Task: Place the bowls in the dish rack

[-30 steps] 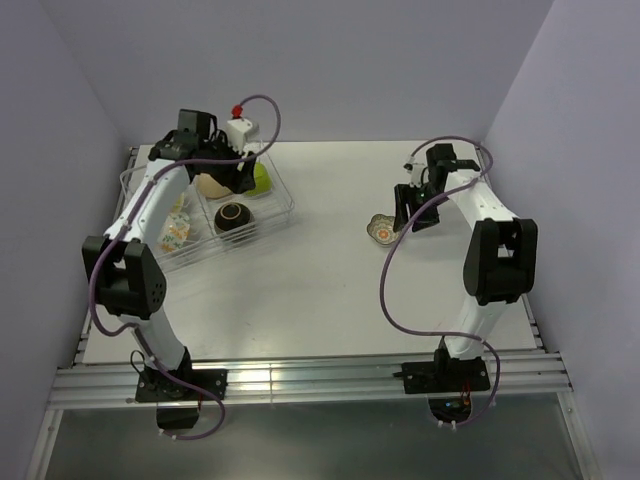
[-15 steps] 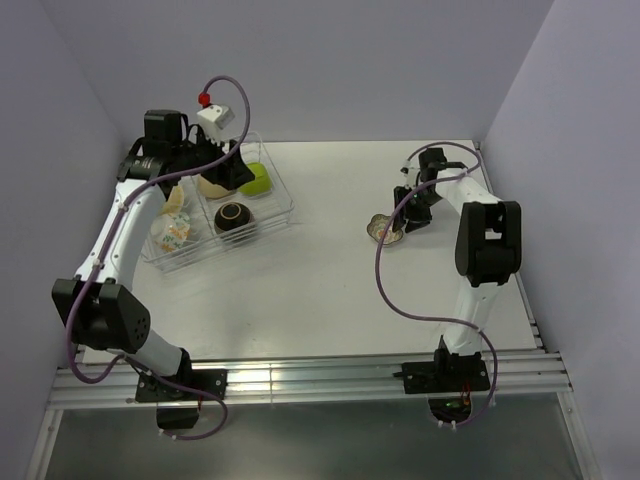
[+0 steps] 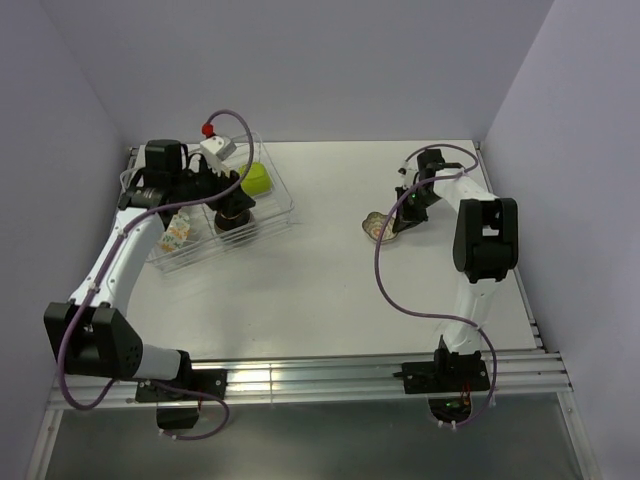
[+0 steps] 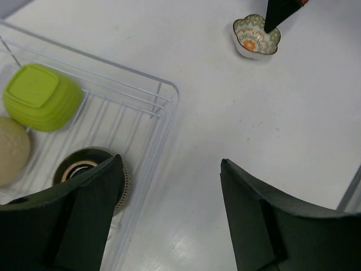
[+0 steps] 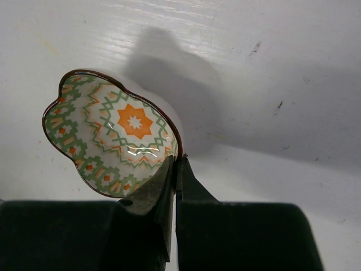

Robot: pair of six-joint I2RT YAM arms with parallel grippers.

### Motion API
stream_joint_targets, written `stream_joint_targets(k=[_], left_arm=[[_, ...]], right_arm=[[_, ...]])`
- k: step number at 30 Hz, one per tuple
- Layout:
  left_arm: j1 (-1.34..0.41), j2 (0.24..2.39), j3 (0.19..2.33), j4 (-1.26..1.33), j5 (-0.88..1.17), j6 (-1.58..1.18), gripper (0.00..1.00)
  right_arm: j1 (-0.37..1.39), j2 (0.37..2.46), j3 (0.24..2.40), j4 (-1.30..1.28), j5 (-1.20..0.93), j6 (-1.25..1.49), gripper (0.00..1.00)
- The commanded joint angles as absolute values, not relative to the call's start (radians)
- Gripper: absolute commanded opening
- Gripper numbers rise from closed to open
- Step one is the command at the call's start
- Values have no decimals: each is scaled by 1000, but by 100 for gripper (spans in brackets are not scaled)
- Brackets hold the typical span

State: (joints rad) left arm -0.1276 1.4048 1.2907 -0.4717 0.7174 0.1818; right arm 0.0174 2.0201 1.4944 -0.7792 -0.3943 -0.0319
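A small scalloped patterned bowl point(image 3: 377, 226) point(image 5: 113, 132) is tipped up on the white table, and my right gripper point(image 3: 393, 222) point(image 5: 176, 162) is shut on its near rim. The left wrist view shows the same bowl point(image 4: 256, 36) far off. In the wire dish rack point(image 3: 283, 205) point(image 4: 170, 90) lie a lime-green bowl point(image 3: 256, 180) point(image 4: 42, 96), a tan bowl point(image 4: 11, 149), a dark brown bowl point(image 3: 235, 215) point(image 4: 84, 166) and a white flowered bowl point(image 3: 175, 235). My left gripper point(image 3: 233, 200) point(image 4: 169, 169) hangs open and empty above the rack's right edge.
Purple cables loop from both arms point(image 3: 385, 270). The rack stands at the table's back left, close to the left wall. White tabletop point(image 3: 320, 270) stretches between the rack and the scalloped bowl.
My right gripper has closed on the scalloped bowl's rim and the bowl has tipped. The left arm has moved a little toward the front and risen over the rack, its fingers still apart.
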Motion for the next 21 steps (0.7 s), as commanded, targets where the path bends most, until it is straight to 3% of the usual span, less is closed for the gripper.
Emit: stream_joint_targets(k=[1,8,14,21], left_arm=[[-159,1290,1247,-408,765,420,76],[-331,1287,1258,-589,739,918,74],[-503,1373,1353,-727,710,1127,69],[-673,1414,1342,-715,637,1213,66]], right_arm=[[28,1982,1531,-784,-475,-48,0],[103,1791,1458,-805,-575,-17,0],[204,1717,1407,-814,-652,-2,0],[304,1689,1390,-827,-727,-2,0]])
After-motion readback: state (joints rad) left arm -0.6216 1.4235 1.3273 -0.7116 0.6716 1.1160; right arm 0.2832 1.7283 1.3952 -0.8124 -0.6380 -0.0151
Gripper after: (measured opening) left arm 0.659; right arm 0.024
